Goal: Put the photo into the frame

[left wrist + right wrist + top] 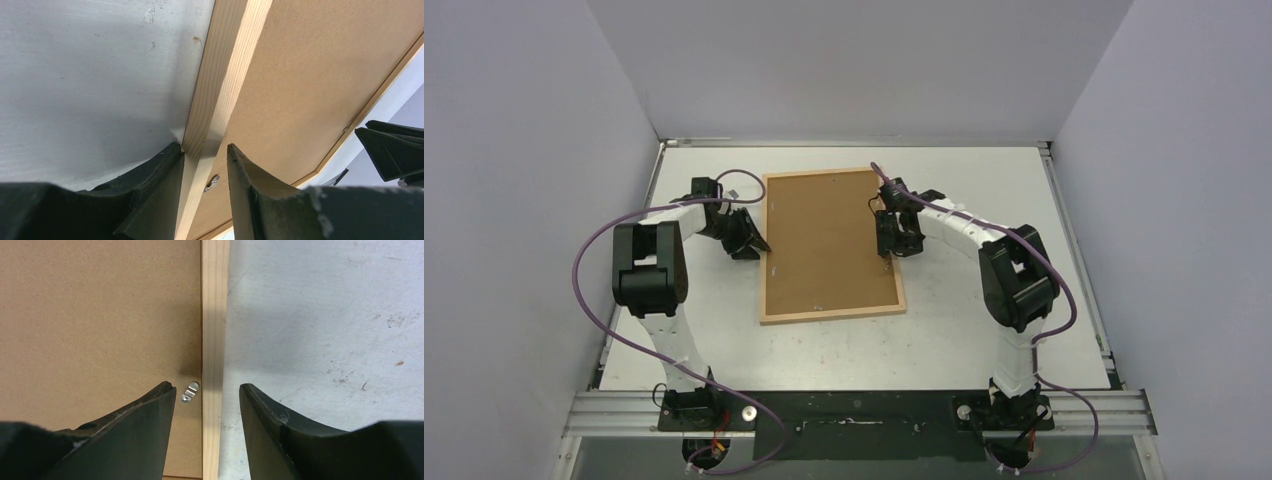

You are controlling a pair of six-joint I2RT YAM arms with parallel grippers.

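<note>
Straddling the left rail of the frame (834, 313), the left gripper (204, 150) had its jaws parted, one finger (162, 167) touching the wood (the other just apart), grasping nothing. The frame lay flat at the middle of the worktop (964, 340), nearer the far edge, brown backing board (829, 240) upward. The right gripper (206, 387) straddled the right rail, released too.

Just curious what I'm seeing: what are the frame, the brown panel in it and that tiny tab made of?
The frame looks like pale, unvarnished wood: straight grain lines run along its rail. The brown panel seems hardboard or similar pressed fibre: matt, finely speckled, no grain. The tiny tab is probably metal: silvery and shiny.
</note>
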